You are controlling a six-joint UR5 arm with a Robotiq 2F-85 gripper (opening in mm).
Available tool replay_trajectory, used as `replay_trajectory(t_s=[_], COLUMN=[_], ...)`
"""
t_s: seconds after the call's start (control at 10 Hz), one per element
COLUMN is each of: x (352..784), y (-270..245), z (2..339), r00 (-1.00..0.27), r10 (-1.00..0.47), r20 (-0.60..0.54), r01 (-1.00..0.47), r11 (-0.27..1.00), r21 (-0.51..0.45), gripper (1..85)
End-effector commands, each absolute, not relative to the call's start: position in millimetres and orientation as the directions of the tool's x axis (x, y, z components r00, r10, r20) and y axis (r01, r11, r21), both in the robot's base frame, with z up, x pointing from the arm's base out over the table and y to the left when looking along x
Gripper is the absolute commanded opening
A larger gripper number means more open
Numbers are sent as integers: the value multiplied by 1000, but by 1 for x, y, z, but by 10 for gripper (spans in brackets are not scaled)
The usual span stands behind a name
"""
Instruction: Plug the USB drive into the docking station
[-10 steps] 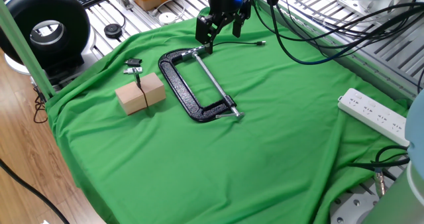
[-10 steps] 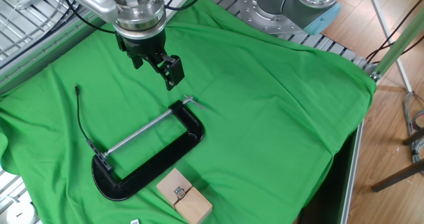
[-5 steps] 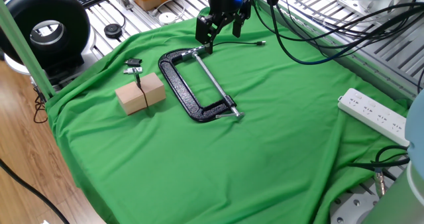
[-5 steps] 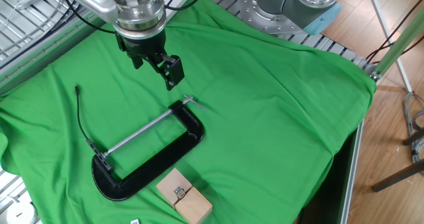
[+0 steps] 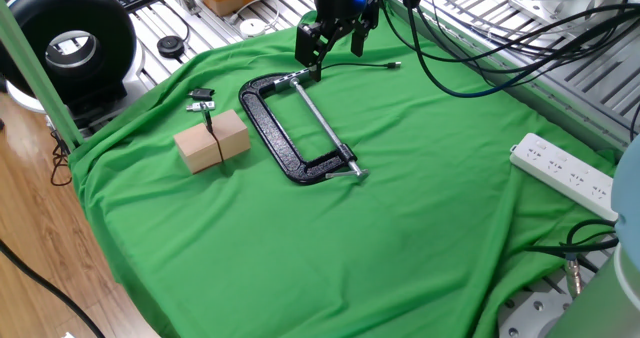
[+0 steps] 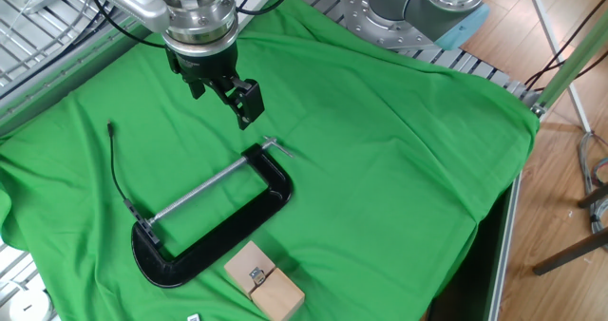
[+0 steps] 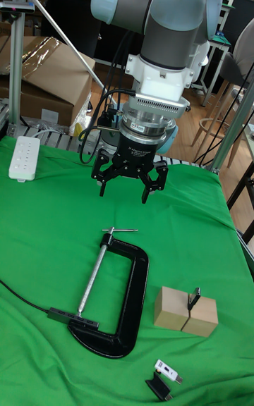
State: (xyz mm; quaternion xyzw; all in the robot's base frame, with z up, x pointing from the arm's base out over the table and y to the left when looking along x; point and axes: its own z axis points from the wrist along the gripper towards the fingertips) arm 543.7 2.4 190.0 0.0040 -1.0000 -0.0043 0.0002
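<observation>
**Fingers open and empty; drive stands ready in its block**

In the tall view, nearest me at the bottom of the frame lies a small black-and-silver piece (image 7: 164, 378). Just beyond it, lower right, the wooden blocks (image 7: 185, 311) pinch the USB drive (image 7: 193, 298) upright in the slit between them. I judge this leaves its top clear for a grasp from above. To the left, the black C-clamp (image 7: 135, 293) lies flat on the green-draped desk (image 7: 204, 237). Farthest back, mid-frame, the gripper (image 7: 128, 179) hangs above the cloth, fingers spread apart and holding nothing, well apart from the drive. I can pick out the docking station.
</observation>
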Motion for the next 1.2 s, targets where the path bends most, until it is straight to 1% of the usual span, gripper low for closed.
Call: replay_trajectory(t_s=[0.0,0.2,0.6,1.1], x=[561,562,563,558], y=[8,18,12,7], z=[191,191,190,188], r00=[-954,-949,-950,-960], r10=[295,310,303,274], r20=[-57,-61,-70,-53], r01=[293,309,303,276], r11=[955,951,953,961], r21=[37,29,9,-17], gripper=[17,17,17,17])
